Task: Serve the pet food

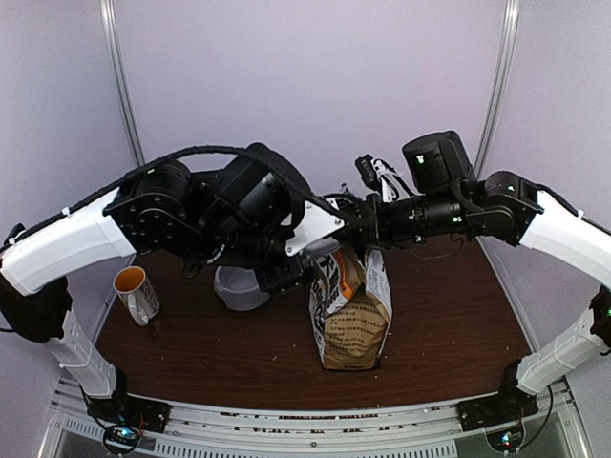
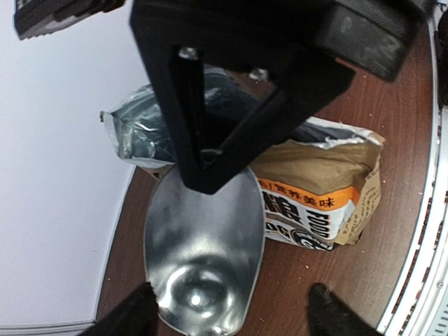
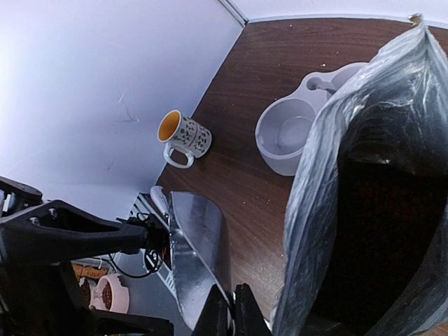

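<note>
Two robot arms met above a brown table (image 1: 449,315), at the centre of the overhead view, with a metal scoop (image 2: 203,259) between them. The right gripper (image 3: 227,315) was clamped tight on the scoop's front lip, its fingers pressed together at the bottom edge of its own camera's view, with the shiny blade running up from them. The left gripper (image 2: 227,318) stood wide apart, one black finger at each lower corner of its wrist view, the scoop's bowl in the gap and touching neither.

Directly below, a kraft-brown bag (image 1: 353,315) stood upright mid-table with its torn top gaping and its silver lining showing. The pet food (image 3: 385,231) lay inside it, seen only as a dark brown mass in the mouth at the right of the right wrist view; single pellets could not be made out.

A grey double bowl (image 1: 239,286) sat just left of the bag, and a patterned mug (image 1: 136,291) with an orange inside stood farther left, near the table's edge.
</note>
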